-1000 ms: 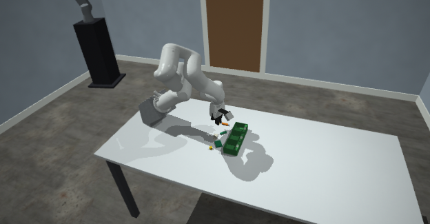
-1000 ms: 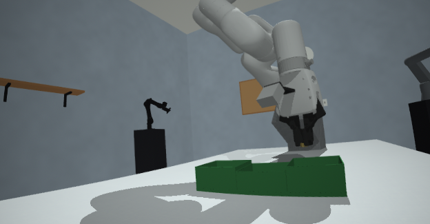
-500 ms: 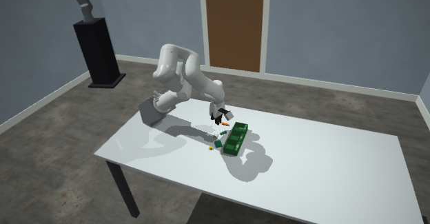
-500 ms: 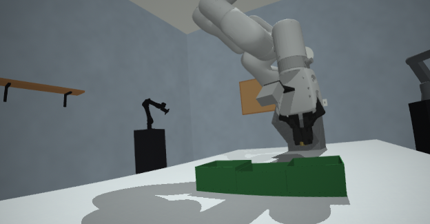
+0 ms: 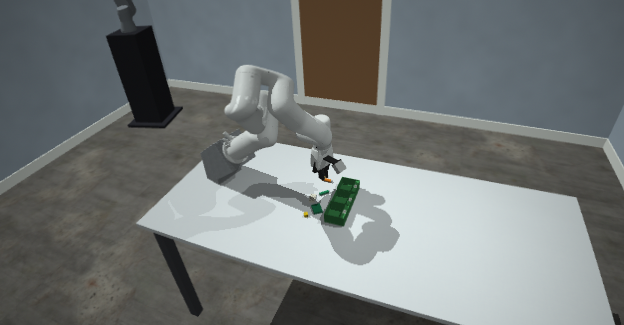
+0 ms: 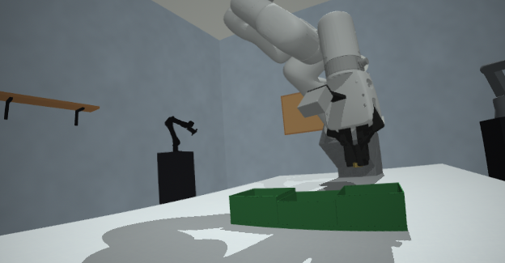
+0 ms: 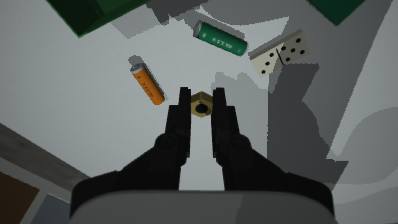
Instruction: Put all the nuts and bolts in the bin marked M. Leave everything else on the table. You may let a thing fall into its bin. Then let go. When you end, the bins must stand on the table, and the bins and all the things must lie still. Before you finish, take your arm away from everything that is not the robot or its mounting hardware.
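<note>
My gripper (image 5: 324, 177) (image 6: 356, 165) (image 7: 201, 102) is shut on a brass-coloured hex nut (image 7: 202, 96). It holds the nut above the table, behind the bins in the exterior view. Three green bins stand in a touching row on the table. In the exterior view they are a left bin (image 6: 254, 210), a middle bin (image 6: 307, 213) and a right bin (image 6: 372, 210). Their letters cannot be read, so I cannot tell which is M. A small yellow thing (image 5: 306, 214) lies left of the row's near end; its kind is too small to tell.
An orange battery (image 5: 328, 180) (image 7: 149, 86), a green battery (image 5: 324, 193) (image 7: 221, 38) and a domino (image 5: 313, 198) (image 7: 290, 51) lie on the table beside the bins. A dark green flat piece (image 5: 316, 208) (image 7: 340, 9) lies near the row's near end.
</note>
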